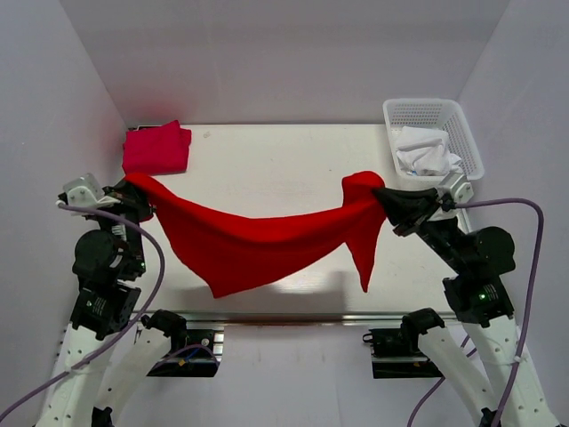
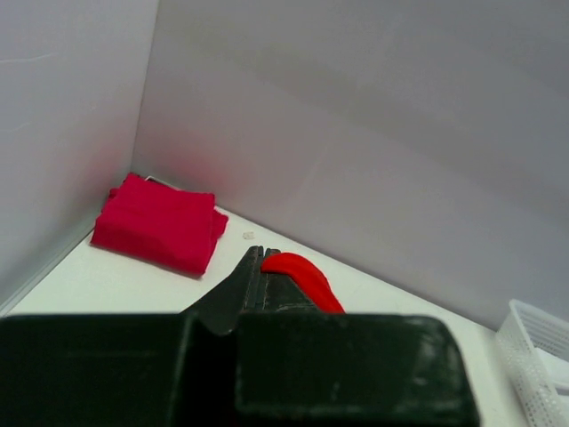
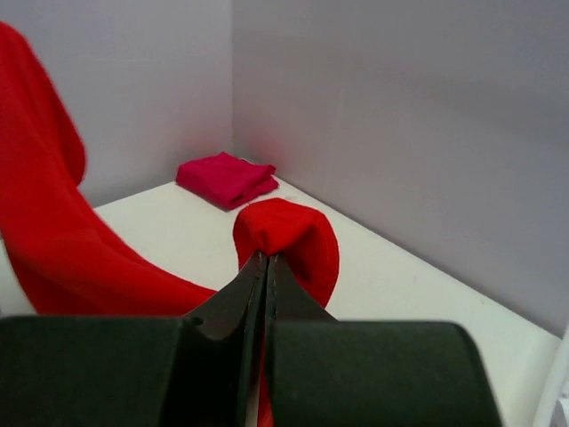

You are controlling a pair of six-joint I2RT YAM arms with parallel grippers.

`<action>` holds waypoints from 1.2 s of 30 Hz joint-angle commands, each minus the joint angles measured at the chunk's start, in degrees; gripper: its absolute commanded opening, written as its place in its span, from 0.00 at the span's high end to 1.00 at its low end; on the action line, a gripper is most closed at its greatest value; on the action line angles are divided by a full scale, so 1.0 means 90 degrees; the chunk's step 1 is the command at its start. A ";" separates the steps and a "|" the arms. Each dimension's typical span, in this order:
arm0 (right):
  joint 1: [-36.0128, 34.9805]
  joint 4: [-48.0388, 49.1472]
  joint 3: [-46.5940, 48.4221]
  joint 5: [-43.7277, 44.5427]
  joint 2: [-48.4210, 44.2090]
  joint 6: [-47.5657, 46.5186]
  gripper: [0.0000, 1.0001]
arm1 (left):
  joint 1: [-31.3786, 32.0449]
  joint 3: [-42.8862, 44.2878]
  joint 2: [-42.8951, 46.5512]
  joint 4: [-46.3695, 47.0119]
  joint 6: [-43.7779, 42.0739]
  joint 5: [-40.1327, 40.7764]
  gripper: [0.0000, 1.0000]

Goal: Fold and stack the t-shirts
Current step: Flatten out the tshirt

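Left gripper (image 1: 136, 185), jaws pressed together on one end of the bright red t-shirt (image 1: 258, 245); right gripper (image 1: 380, 194), jaws likewise closed, pinching a bunched fold at the other end. The shirt hangs between them as a slack sling, apparently clear of the table (image 1: 267, 160), its middle sagging toward the near edge and a loose tail dropping just beside the right gripper. The pinkish crimson t-shirt (image 1: 157, 148) lies folded at the far left corner, well apart. A white basket (image 1: 436, 105) holding pale cloth stands at the far right corner. Judged step: spreading the red shirt before folding, with one shirt folded so far. The next move probably calls for both arms to lower together and lay the fabric flat, neither pinch slipping.
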State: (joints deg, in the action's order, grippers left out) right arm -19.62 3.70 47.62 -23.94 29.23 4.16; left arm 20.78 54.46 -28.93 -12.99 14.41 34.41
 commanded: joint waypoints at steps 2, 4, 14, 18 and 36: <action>0.0021 0.0574 -0.0534 0.1136 0.0325 0.0269 1.00 | -0.0033 0.0199 -0.0964 -0.0265 0.0254 0.0560 1.00; 0.0012 0.0702 -0.0681 0.1632 0.0762 0.0426 1.00 | -0.0033 0.0199 -0.1422 -0.0061 0.0312 0.0765 1.00; 0.0138 0.1004 -0.0332 0.3020 0.3818 0.0524 1.00 | -0.0092 0.0208 -0.4964 0.1296 0.0079 0.1694 1.00; 0.0275 0.0731 0.0274 0.3461 0.4788 0.0407 1.00 | -0.0209 0.0648 -0.6098 0.1560 0.0010 0.1752 1.00; 0.0812 -0.0050 0.3790 0.3617 0.9006 -0.0443 1.00 | -0.0901 0.4250 -1.0260 0.1249 -0.0410 0.1000 0.82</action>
State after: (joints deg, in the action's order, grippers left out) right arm -13.30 5.89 76.34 7.09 107.48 1.45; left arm 13.89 87.31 -118.91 0.43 10.98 45.12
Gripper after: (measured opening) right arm 0.012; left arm 0.144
